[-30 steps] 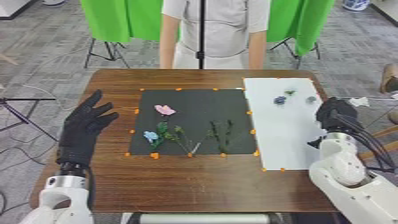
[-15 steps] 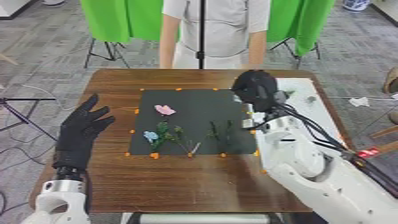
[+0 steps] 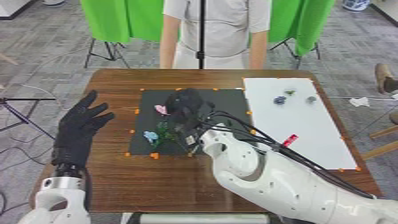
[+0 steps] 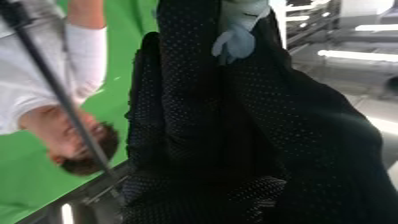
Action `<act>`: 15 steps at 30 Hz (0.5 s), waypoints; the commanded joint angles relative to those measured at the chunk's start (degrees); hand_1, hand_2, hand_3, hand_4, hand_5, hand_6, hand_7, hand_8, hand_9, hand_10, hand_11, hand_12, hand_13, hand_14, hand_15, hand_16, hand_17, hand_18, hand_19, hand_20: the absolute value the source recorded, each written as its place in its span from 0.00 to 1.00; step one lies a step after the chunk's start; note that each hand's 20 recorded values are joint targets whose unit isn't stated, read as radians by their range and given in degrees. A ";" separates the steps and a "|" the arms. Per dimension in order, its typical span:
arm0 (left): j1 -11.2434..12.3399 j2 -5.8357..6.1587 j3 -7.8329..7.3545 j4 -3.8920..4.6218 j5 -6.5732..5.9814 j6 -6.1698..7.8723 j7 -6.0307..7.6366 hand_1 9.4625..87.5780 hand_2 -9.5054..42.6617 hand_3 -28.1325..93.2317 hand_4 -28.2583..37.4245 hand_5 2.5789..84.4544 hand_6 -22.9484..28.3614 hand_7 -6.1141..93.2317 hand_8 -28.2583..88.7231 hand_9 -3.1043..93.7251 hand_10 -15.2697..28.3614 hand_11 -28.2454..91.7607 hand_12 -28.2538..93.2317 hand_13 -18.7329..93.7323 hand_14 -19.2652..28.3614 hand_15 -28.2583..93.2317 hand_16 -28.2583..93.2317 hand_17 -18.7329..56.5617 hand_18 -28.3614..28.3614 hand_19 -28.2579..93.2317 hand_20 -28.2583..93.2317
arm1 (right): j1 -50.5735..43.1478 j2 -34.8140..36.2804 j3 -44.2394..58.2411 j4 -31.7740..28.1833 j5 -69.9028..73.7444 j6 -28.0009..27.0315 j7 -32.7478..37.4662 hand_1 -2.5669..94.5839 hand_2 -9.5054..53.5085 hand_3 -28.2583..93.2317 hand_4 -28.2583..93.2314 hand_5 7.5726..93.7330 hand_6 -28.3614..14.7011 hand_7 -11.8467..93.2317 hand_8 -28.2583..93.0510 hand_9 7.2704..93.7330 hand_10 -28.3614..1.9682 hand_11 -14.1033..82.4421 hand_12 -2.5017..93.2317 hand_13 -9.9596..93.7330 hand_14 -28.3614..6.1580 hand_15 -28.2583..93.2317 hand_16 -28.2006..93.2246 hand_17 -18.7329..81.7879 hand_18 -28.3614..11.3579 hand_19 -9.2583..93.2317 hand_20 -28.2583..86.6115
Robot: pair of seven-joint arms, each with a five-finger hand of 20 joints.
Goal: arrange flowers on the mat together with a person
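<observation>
Going from the left, we see our left hand [image 3: 80,127] above the left side of the brown table [image 3: 155,190], its fingers straight and its thumb held apart from them, with nothing in its grasp. Next we come to the black mat [image 3: 151,99], which has small orange marks [image 3: 155,155] along its edges. On the mat's left part lies a light blue flower [image 3: 151,135], near green leaves [image 3: 163,126], and a pink flower [image 3: 161,109] lies farther from us. Just beside the pink flower, our right hand [image 3: 185,105] is over the middle of the mat, its arm crossing from the right. In the right wrist view we find its thumb and fingers pinched together on a pale blue-white flower [image 4: 235,41]. To the right of the mat we have a white sheet [image 3: 311,125], and near its far end sit a dark blue flower [image 3: 280,100], a small green piece [image 3: 290,92] just beside it, and a grey-blue flower [image 3: 311,99] rightmost.
</observation>
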 commanded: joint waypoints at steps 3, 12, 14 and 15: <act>-1.73 -0.34 0.97 0.95 0.34 -0.99 -1.05 0.21 0.30 0.88 0.04 0.42 0.56 0.18 0.17 0.42 0.77 0.44 0.31 0.43 0.98 0.69 0.16 0.17 0.97 0.68 0.45 | 2.67 -3.90 -3.48 4.30 -2.42 -2.72 2.48 0.72 0.00 0.76 0.00 0.90 0.74 0.33 0.26 0.89 0.72 0.23 0.36 0.90 0.86 0.47 0.57 0.56 0.66 0.99 0.23; -1.46 -0.14 0.90 0.98 0.14 -0.91 -1.01 0.21 0.30 0.88 0.04 0.42 0.55 0.18 0.16 0.42 0.77 0.44 0.31 0.43 0.99 0.69 0.15 0.17 0.97 0.68 0.45 | 1.19 -4.37 -2.57 5.39 -5.11 -5.34 2.72 0.71 0.00 0.77 0.00 0.90 0.75 0.32 0.25 0.89 0.68 0.23 0.36 0.87 0.84 0.50 0.55 0.54 0.58 0.93 0.31; -1.62 -0.14 0.97 1.04 0.06 -0.89 -0.94 0.21 0.30 0.88 0.04 0.42 0.55 0.18 0.16 0.42 0.77 0.44 0.31 0.43 0.99 0.69 0.15 0.17 0.97 0.68 0.45 | 1.27 -4.43 -3.03 5.95 -7.09 -5.32 2.23 0.70 0.00 0.77 0.00 0.89 0.75 0.31 0.25 0.89 0.67 0.23 0.36 0.87 0.83 0.50 0.55 0.54 0.56 0.90 0.34; -1.73 -0.27 0.99 1.15 0.14 -1.10 -1.08 0.21 0.30 0.88 0.04 0.42 0.55 0.18 0.16 0.42 0.77 0.44 0.31 0.43 0.99 0.70 0.15 0.17 0.98 0.68 0.45 | 1.21 -4.41 -3.14 6.04 -7.38 -5.47 2.12 0.70 0.00 0.77 0.00 0.89 0.75 0.31 0.25 0.89 0.67 0.23 0.36 0.87 0.83 0.51 0.55 0.54 0.55 0.90 0.34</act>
